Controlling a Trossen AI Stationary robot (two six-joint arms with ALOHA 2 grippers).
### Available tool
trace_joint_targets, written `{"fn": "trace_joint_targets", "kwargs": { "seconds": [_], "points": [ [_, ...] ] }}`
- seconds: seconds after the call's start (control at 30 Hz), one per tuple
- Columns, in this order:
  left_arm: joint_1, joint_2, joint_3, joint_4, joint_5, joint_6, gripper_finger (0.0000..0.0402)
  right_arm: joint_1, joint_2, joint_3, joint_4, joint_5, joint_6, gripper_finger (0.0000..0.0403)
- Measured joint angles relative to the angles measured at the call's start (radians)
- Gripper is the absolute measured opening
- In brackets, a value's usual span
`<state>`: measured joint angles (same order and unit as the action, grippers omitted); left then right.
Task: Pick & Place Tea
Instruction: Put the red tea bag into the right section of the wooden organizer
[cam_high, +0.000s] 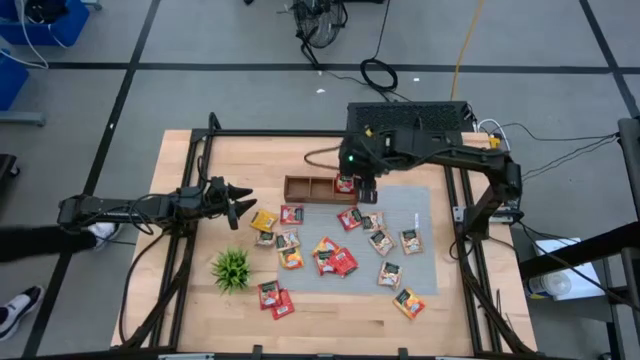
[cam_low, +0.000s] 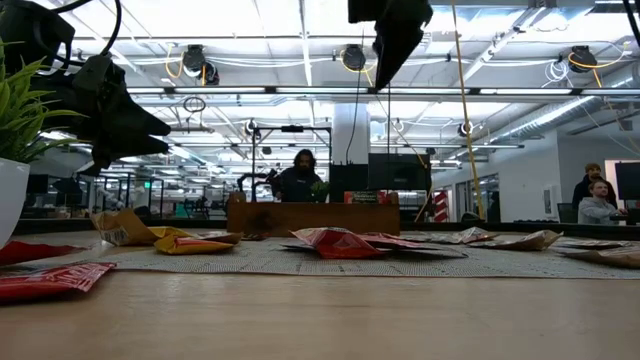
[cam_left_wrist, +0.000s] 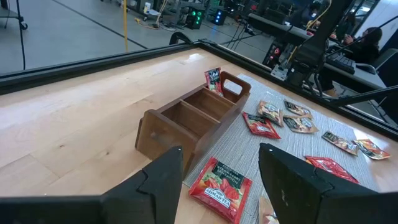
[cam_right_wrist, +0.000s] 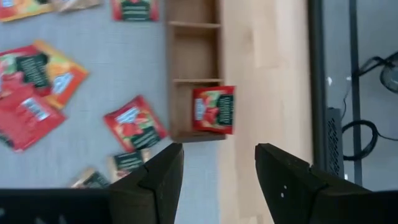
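Note:
Several red, orange and yellow tea packets (cam_high: 335, 258) lie scattered on a grey mat (cam_high: 418, 205). A wooden tray (cam_high: 310, 188) with compartments stands at the mat's far edge. One red tea packet (cam_right_wrist: 213, 109) stands tilted in the tray's end compartment, leaning on its wall. My right gripper (cam_right_wrist: 217, 162) hangs open high above that end of the tray, pointing steeply down, with nothing between its fingers. My left gripper (cam_left_wrist: 221, 165) waits open at the table's left, pointing almost level toward the tray, a red packet (cam_left_wrist: 221, 186) lying on the mat before it.
A small green plant (cam_high: 231, 268) in a white pot stands on the wood near the front left. Black frame rails (cam_high: 190, 150) run along the table's sides. Two red packets (cam_high: 275, 298) lie off the mat near the front. People sit in the room beyond (cam_low: 598, 200).

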<state>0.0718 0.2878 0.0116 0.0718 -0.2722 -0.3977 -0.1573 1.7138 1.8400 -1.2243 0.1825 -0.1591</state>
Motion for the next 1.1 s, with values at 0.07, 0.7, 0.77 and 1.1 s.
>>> {"fn": "trace_joint_targets", "kwargs": {
  "seconds": [0.07, 0.7, 0.77, 1.1],
  "points": [
    [0.0, 0.0, 0.0, 0.0, 0.0, 0.0, 0.0212, 0.03, 0.0, 0.0, -0.018, 0.0, 0.014, 0.0185],
    [0.0, 0.0, 0.0, 0.0, 0.0, 0.0, 0.0212, 0.304, 0.015, 0.0, -0.004, 0.0, 0.232, 0.0186],
    [0.0, 0.0, 0.0, 0.0, 0.0, 0.0, 0.0212, 0.346, 0.019, 0.001, -0.004, 0.0, 0.24, 0.0187],
    [0.0, 0.0, 0.0, 0.002, 0.0, 0.0, 0.0212, 0.538, 0.077, 0.0, 0.084, 0.031, 0.345, 0.0187]
  ]
}}
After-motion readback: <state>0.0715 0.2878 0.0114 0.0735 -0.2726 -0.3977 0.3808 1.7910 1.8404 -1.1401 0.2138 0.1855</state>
